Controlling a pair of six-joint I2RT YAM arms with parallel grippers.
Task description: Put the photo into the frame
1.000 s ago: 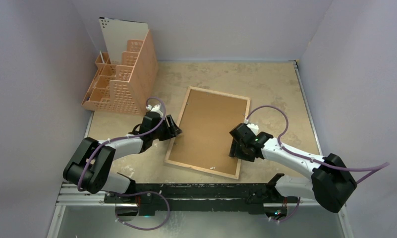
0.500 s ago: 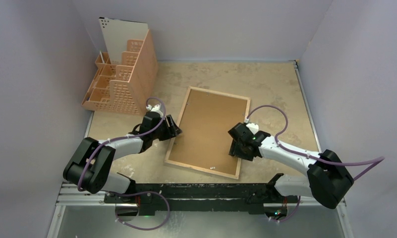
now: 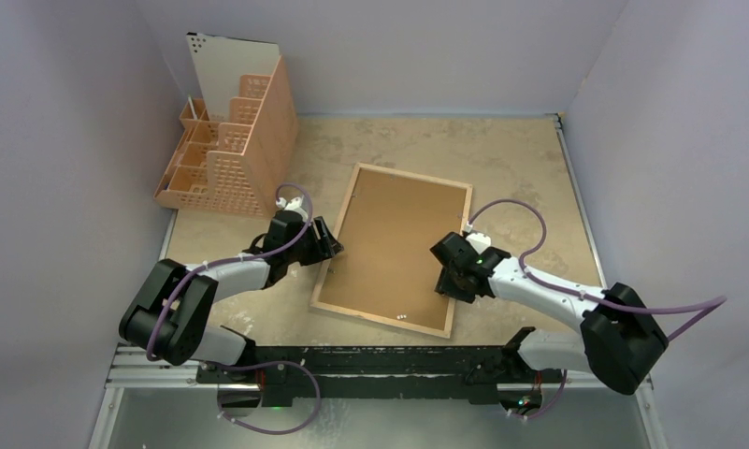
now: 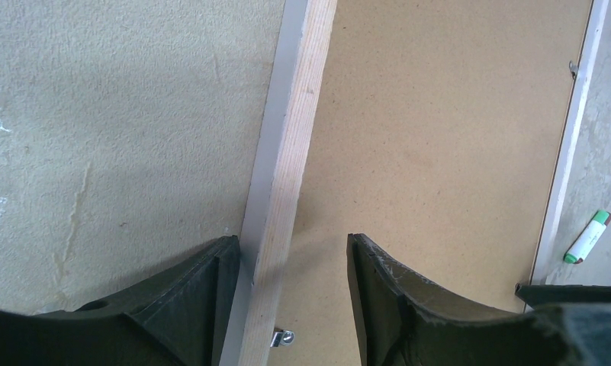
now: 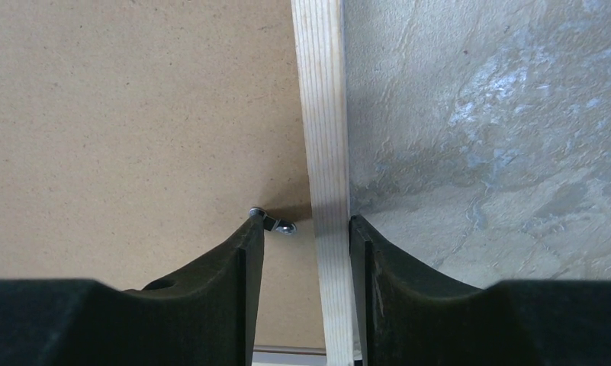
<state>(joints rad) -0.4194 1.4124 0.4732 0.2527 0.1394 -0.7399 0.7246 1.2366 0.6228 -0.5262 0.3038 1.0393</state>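
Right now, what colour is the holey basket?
Peachy orange; the basket shows best from the top camera.

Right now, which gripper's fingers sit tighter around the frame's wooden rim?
The right gripper: its fingers sit close on either side of the frame rim. The left gripper straddles the opposite rim with a wide gap over the backing board.

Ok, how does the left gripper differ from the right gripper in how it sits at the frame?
The left gripper straddles the frame's left rim; the right gripper straddles its right rim. The left gripper's jaws stand somewhat wider than the right gripper's. The rim runs slanted between the left gripper's fingers, nearly straight between the right gripper's. Shared: both are open, one finger outside the rim, the other over the brown backing sheet.
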